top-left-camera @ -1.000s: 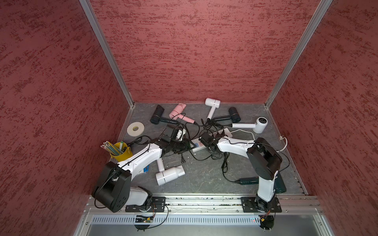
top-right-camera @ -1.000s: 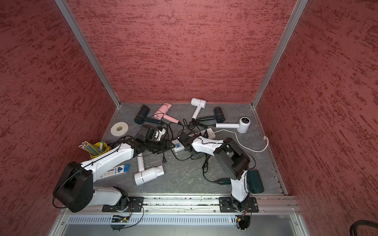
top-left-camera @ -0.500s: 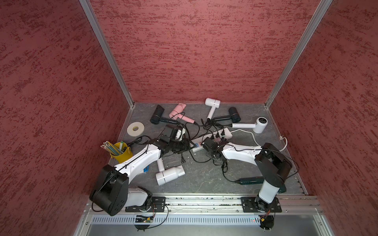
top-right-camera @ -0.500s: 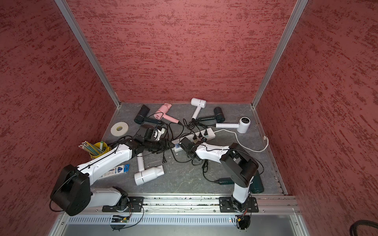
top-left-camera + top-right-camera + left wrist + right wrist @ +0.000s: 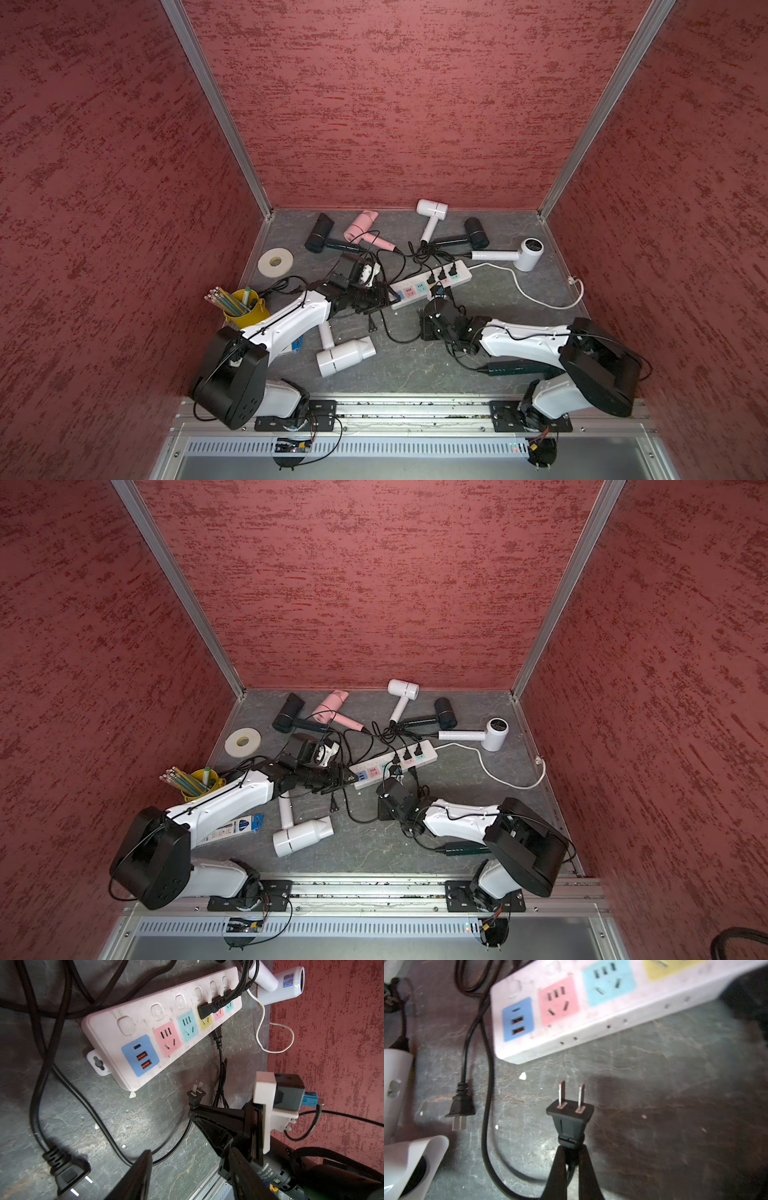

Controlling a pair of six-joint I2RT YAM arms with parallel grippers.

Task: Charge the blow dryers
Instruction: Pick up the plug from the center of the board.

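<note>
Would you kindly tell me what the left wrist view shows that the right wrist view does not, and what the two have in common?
Only the left wrist view: three black plugs seated at the far end of the power strip, its white cord, and a white blow dryer beyond it.
Only the right wrist view: a second white blow dryer lying close by.
Both: the strip's empty pink socket and teal socket, the right end effector shut on a two-pin plug, and a loose plug lying flat.
</note>
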